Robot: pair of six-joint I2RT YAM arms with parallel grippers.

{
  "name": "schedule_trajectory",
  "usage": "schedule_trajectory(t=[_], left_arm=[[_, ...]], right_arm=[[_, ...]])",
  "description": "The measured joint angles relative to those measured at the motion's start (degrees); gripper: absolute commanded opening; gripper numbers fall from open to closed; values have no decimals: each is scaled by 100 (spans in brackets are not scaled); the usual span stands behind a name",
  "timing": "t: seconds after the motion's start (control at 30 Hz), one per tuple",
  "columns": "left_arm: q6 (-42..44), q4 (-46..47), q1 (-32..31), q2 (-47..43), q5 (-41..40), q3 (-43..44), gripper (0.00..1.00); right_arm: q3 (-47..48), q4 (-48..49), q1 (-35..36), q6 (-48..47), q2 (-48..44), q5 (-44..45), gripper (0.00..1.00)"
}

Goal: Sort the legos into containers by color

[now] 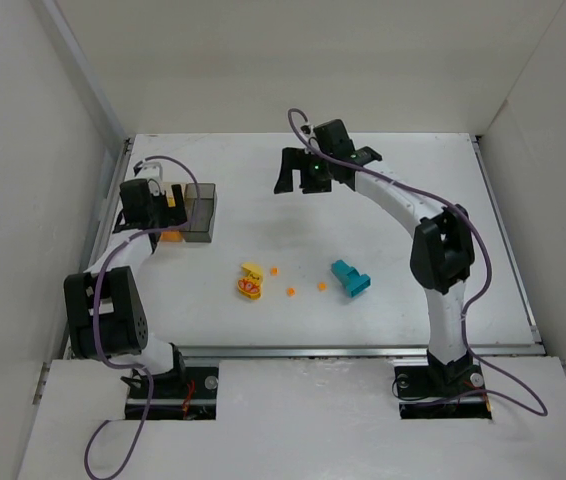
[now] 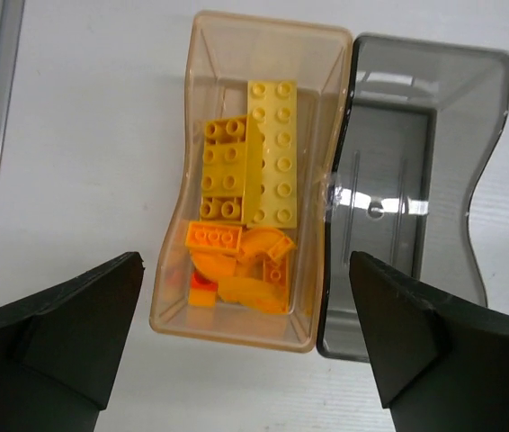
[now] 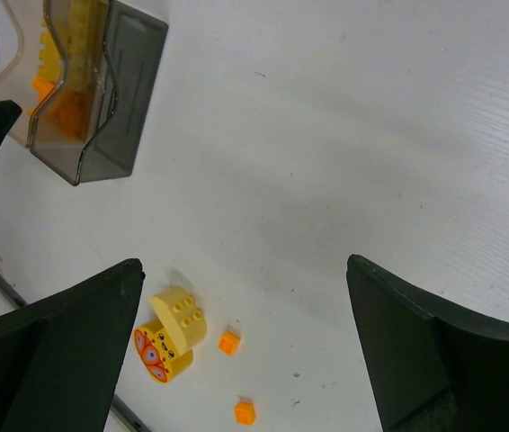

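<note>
amber translucent box (image 2: 263, 22): loaded with yellow and orange legos (image 2: 271, 153), touching smoky grey box (image 2: 470, 180) along one side.
left gripper (image 2: 245, 263): hovering directly above amber box, jaws spread wide, gripping nothing.
right gripper (image 3: 244, 263): raised over table (image 1: 413, 200), jaws wide apart, holding nothing.
loose on table: yellow piece with red marks (image 3: 172, 331), three small orange bits (image 1: 290, 292) just beside it, teal block (image 1: 350, 279) farther right, well apart from both boxes.

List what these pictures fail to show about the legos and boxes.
- Top view: left gripper covers much of the amber box; its contents only partly seen there.
- Teal block: outside both wrist views; studs too small overhead.
- Orange bits: three overhead, only two in the right wrist view.
</note>
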Motion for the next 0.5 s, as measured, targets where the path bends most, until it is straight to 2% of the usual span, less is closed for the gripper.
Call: schedule_trajectory(t=[0.23, 0.37, 0.43, 0.47, 0.5], left_arm=[[417, -28, -153, -42, 131, 442, 100], [605, -70, -334, -315, 57, 461, 100], [564, -15, -356, -564, -120, 387, 100], [533, 13, -350, -721, -205, 315, 100], [509, 61, -348, -905, -280, 210, 100]], right_arm=[[-125, -321, 111, -343, -122, 612, 100], [-673, -483, 396, -586, -479, 1056, 78], [-1163, -501, 573, -645, -741, 1139, 69], [-1403, -516, 660, -678, -852, 1158, 60], [-1641, -503, 752, -713, -957, 1161, 56]])
